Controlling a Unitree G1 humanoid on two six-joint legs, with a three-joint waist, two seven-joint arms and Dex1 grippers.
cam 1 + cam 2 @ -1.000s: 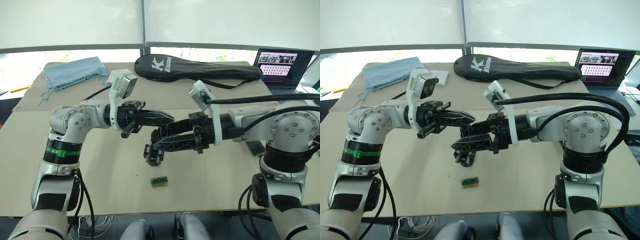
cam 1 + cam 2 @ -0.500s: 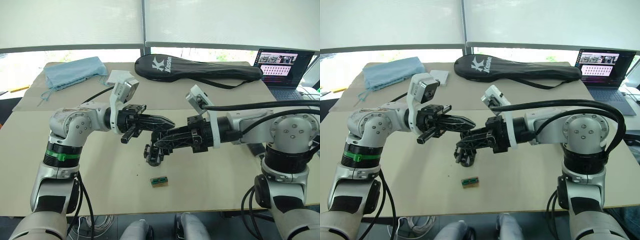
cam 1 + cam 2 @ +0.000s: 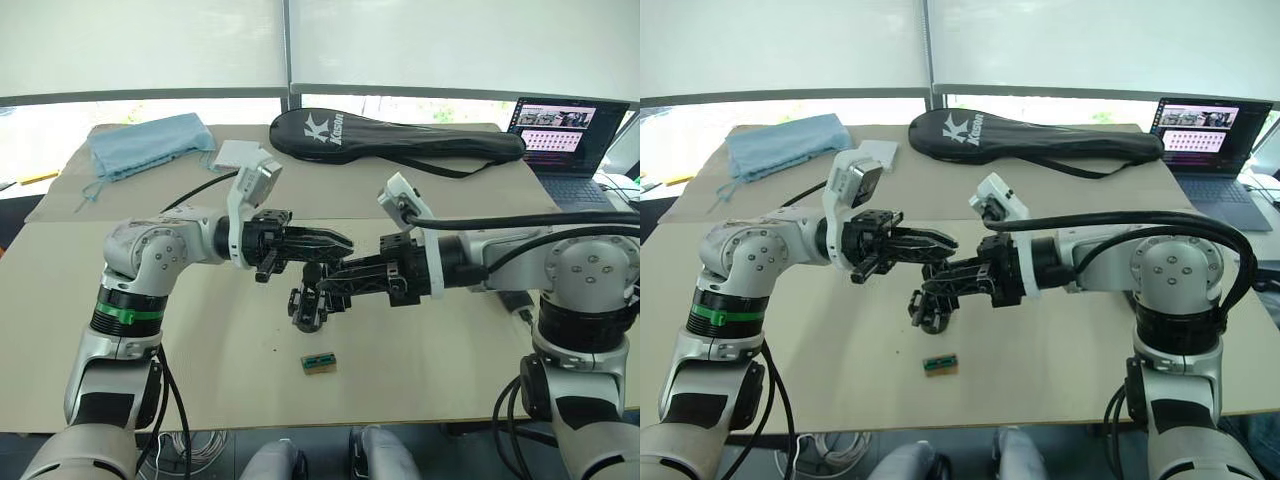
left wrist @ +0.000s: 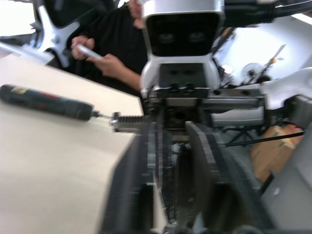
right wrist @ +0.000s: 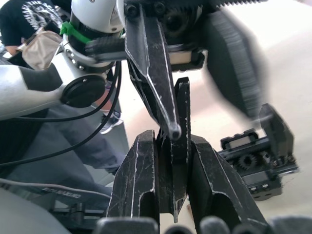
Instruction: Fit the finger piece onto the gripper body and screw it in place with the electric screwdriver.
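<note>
The finger piece (image 5: 181, 117), a slim black wedge, is clamped between my right gripper's (image 3: 325, 284) fingers, so that gripper is shut on it above the table's middle. My left gripper (image 3: 336, 250) faces it tip to tip, its fingers (image 5: 152, 73) spread open on either side of the piece. Just below both grippers, the chunky black gripper body (image 3: 308, 308) lies on the table. Off to one side, the electric screwdriver (image 4: 46, 101) also rests flat on the table, its reddish label showing.
A small green-and-tan box (image 3: 318, 362) lies near the front edge. At the back are a black racket bag (image 3: 390, 135), a blue cloth (image 3: 145, 142) and a laptop (image 3: 560, 135). A person (image 4: 105, 58) sits beside the table.
My right gripper has shut on the finger piece, and the left gripper's fingers have opened off it. The left arm has shifted slightly to the right.
</note>
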